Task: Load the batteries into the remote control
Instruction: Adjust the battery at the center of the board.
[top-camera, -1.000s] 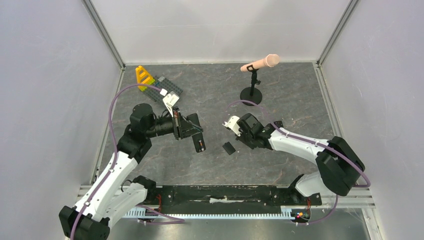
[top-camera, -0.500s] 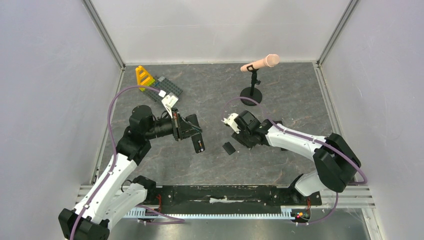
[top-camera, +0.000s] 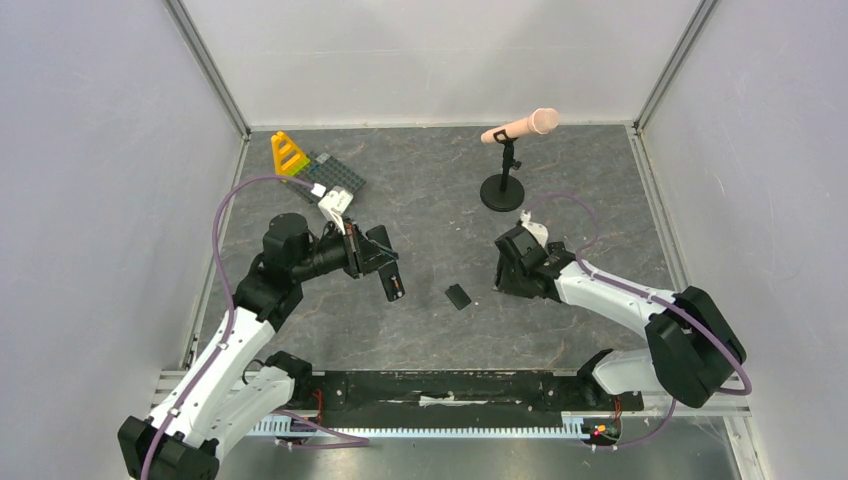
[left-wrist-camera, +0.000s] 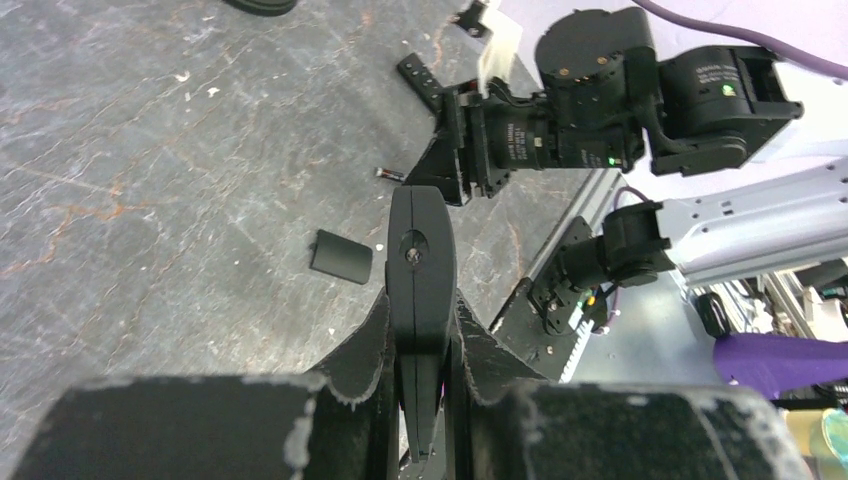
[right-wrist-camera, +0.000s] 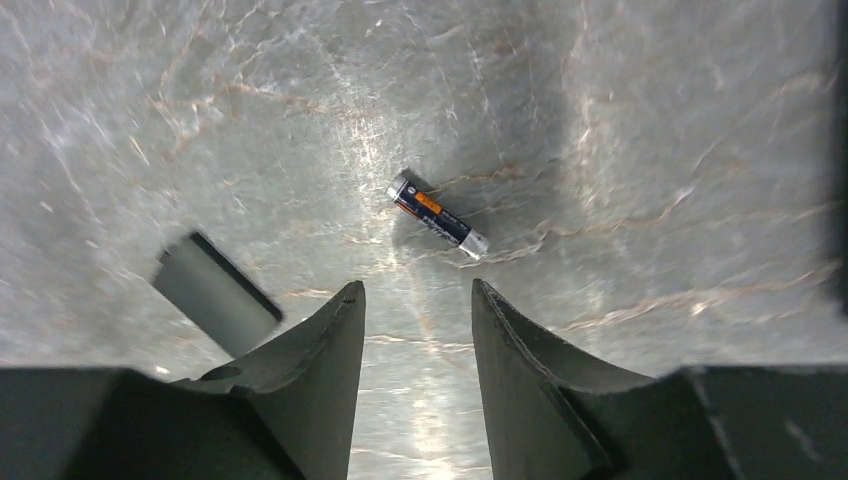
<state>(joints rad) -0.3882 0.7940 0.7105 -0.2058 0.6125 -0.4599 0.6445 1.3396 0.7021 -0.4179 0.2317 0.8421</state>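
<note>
One battery (right-wrist-camera: 437, 215) lies on the counter (top-camera: 420, 190) just ahead of the right gripper (right-wrist-camera: 415, 290), whose jaws stand apart and empty; that gripper has turned at the wrist within the last second, staying near the loose cover (top-camera: 458, 296). The left gripper (left-wrist-camera: 420, 305) remains clamped on the remote control (left-wrist-camera: 420, 240), raised above the counter.

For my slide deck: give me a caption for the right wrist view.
Open right hand hovers over a battery on the table, black cover nearby.
</note>
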